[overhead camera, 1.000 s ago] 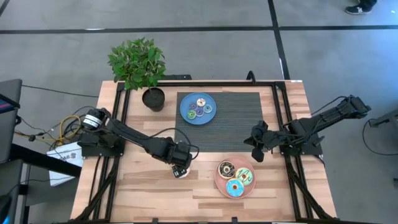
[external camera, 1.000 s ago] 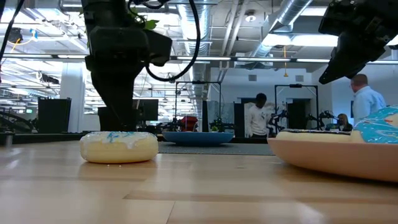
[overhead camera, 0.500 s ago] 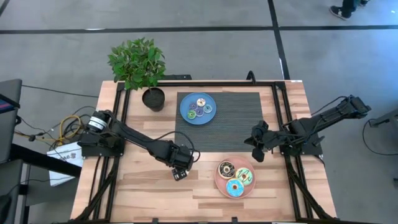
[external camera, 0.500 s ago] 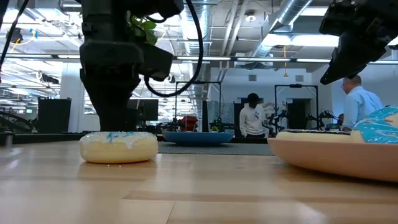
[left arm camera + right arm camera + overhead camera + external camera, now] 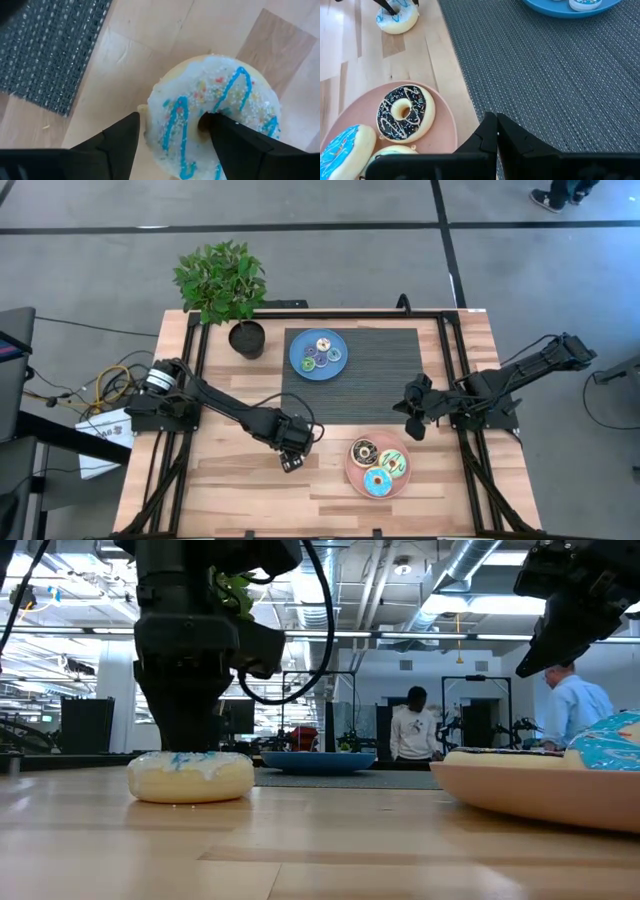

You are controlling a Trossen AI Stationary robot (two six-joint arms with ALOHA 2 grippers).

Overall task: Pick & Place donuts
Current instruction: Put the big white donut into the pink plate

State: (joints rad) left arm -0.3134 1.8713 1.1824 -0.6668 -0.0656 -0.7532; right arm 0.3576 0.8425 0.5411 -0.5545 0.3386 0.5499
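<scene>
The cream donut lies on the wood surface left of the pink plate, with the left tool straddling 1 side of its ring, one finger in the hole. That plate carries 3 donuts. Behind it, above the mat, the right tool hangs clenched and empty.

Two dark jointed arms, black looping cables; left arm silver-capped base joint.

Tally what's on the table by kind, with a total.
Large donuts: 4
Tiny donuts: 5
Plates: 2
Potted plant: 1
Mat: 1
Total: 13
</scene>
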